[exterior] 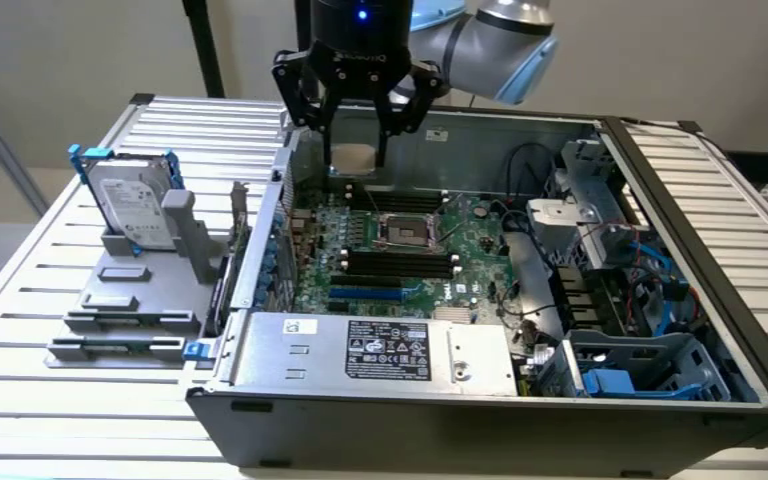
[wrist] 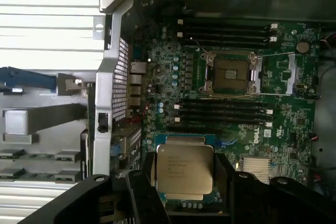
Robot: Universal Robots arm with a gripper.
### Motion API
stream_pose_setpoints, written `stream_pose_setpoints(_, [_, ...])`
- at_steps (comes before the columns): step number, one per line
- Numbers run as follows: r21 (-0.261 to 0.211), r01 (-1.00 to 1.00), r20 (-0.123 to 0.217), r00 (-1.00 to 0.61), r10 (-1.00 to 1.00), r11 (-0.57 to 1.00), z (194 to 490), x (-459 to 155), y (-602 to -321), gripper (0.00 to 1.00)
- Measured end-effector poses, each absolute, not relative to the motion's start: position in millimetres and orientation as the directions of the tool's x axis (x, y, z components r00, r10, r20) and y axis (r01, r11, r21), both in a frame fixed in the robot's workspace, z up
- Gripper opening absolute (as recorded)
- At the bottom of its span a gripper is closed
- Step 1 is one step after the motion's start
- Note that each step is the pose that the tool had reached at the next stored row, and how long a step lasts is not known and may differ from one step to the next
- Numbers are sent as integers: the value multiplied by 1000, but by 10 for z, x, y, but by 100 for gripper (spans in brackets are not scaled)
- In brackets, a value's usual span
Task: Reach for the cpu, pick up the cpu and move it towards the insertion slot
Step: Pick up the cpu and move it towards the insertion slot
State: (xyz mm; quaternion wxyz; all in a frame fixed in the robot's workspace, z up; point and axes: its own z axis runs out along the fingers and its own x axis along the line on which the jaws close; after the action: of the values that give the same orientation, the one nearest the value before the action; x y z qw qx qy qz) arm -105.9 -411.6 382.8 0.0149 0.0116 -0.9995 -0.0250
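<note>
Centrally, the open computer case (exterior: 704, 200) fills the exterior view; its green motherboard (wrist: 294, 124) carries the insertion slot (exterior: 404, 234) at mid-frame. Above it, at upper centre, the gripper (exterior: 355, 150) holds the cpu (exterior: 353, 157) between widely spread fingers — clear of the board. Judged best practice: keep the chip level and squared to the socket frame. Legible writing — "DELL" on the board; other labels unreadable.

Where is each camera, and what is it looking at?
Exterior view: off the arm, above one side of the open computer case, looking down; the arm and gripper show, holding the cpu.
Wrist view: on the wrist, looking along the fingers at the cpu and board.
Shared: cpu, insertion slot.
</note>
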Motion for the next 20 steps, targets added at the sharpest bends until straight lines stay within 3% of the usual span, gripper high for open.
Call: stream_pose_setpoints(20, [50,-22,29,-999,-24,998,3683,-500,-3637,54])
